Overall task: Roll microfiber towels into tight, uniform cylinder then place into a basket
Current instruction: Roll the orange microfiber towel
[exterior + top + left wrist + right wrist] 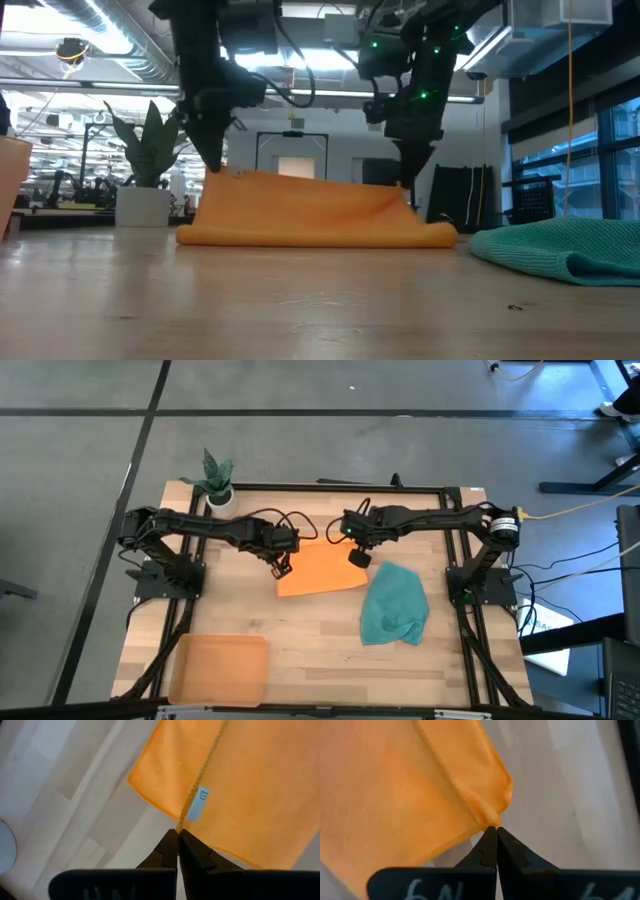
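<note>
Both grippers, left (281,569) and right (358,558), pinching adjacent corners of orange towel (322,572), lifted beside teal towel (394,604).

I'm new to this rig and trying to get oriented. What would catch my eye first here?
The orange towel at the table's middle, held up by two corners: the left gripper and right gripper are each shut on one. The teal towel lies crumpled to its right, and the basket sits at the front left corner.
</note>
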Robot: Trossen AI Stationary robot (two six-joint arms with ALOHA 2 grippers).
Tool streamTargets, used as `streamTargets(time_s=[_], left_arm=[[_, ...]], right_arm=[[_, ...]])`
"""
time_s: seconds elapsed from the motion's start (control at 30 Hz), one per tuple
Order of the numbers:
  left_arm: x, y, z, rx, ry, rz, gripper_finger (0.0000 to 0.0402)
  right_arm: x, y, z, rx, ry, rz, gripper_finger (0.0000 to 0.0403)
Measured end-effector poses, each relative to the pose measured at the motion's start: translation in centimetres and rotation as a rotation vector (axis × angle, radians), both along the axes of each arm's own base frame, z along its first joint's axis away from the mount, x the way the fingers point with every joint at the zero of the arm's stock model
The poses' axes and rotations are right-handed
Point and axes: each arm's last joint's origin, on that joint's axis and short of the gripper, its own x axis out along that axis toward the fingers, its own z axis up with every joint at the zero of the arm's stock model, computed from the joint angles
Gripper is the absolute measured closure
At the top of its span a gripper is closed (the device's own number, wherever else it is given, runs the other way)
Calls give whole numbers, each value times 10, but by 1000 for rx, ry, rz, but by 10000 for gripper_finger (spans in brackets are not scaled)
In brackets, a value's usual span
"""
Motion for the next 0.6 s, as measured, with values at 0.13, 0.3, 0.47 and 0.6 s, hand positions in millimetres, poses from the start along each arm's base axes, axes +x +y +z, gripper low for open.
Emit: streamTargets(time_s=[0.13, 0.3, 0.47, 0.6], left_arm=[[-1, 4, 0, 1, -1, 17, 401], [0, 8, 1, 36, -12, 33, 401], [6, 11, 2, 80, -60, 3, 376], [8, 12, 3, 86, -83, 3, 344]], right_arm=[[0, -4, 0, 3, -10, -10, 393], [-1, -8, 1, 9, -14, -24, 374], [-2, -10, 1, 10, -14, -25, 346], [-1, -11, 1, 3, -15, -27, 312]])
